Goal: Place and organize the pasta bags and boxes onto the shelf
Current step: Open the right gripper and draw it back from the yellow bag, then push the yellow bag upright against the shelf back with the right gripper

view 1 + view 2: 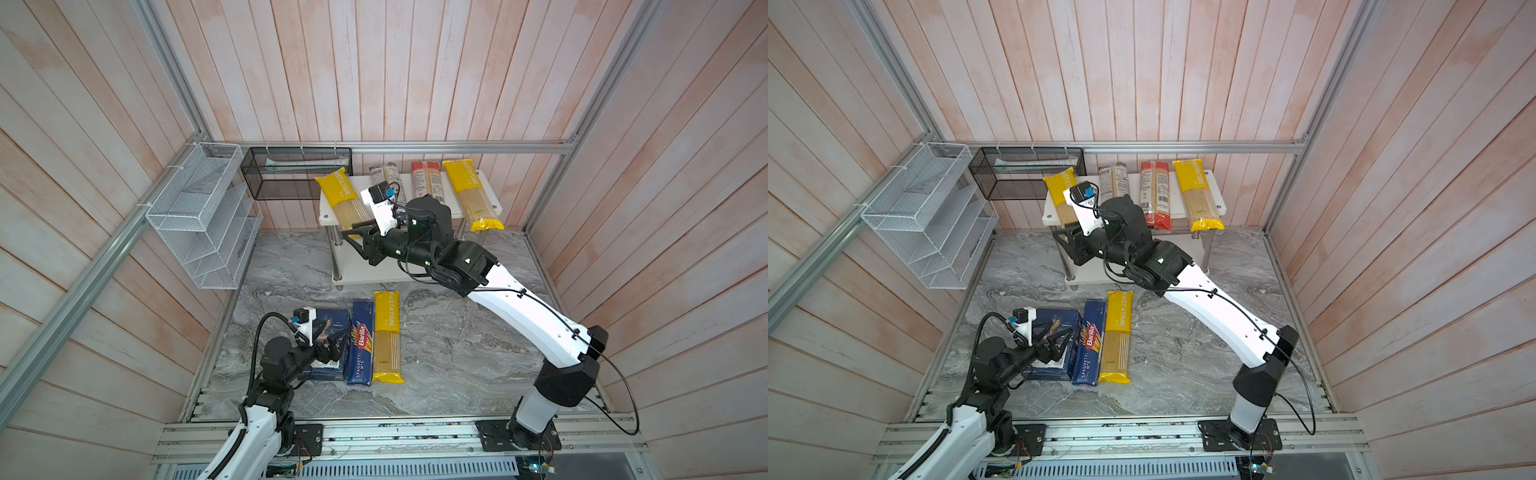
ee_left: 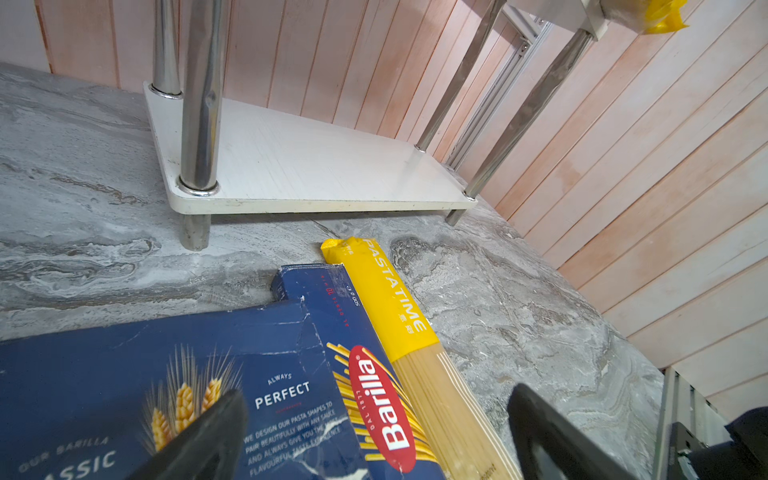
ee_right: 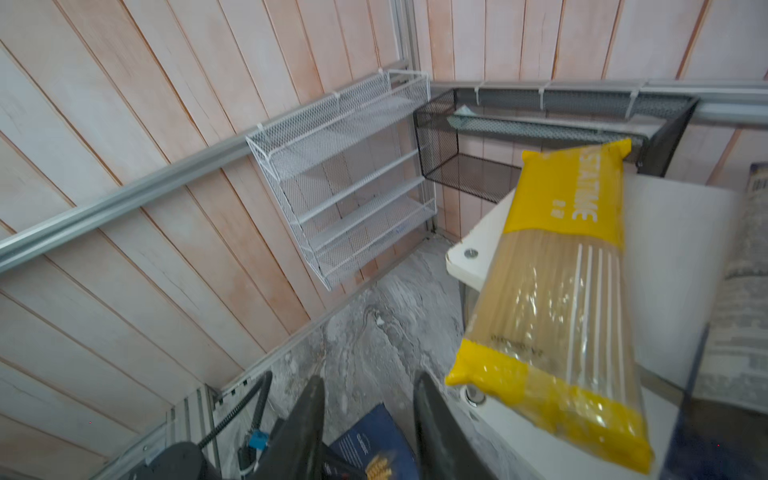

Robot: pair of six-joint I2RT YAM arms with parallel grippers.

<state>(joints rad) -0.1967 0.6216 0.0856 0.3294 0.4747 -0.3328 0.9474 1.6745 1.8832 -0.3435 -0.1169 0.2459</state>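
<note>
A: Whereabouts of the bags?
B: Four up on the top board of the shelf (image 1: pixel 1133 185): from the left in both top views, a tilted yellow bag (image 1: pixel 343 195), then the dark blue and clear bag (image 1: pixel 1113 178), the red bag (image 1: pixel 1154 191), and a second yellow bag (image 1: pixel 471 195) at the far end. Note the overhang of both yellow ones past the front edge.
A: And the remainder?
B: Down on the worktop (image 1: pixel 457 340), in front of the shelf, packed side by side: the wide box (image 2: pixel 104 374), the narrow spaghetti box (image 1: pixel 360 345), then a third yellow bag (image 1: pixel 387 336), all lying flat and lengthwise toward the shelf.
A: State of the right pincer (image 3: pixel 369 380)?
B: Held off the shelf's front left corner, just beside the low end of the tilted yellow bag; hard to tell whether touching. Set to a slim gap, with nothing gripped between.
A: And the left pincer (image 2: pixel 378 392)?
B: Hanging low over the wide box, close to the edge beside the narrow spaghetti box. Spread wide apart, gripping nothing at all.
</note>
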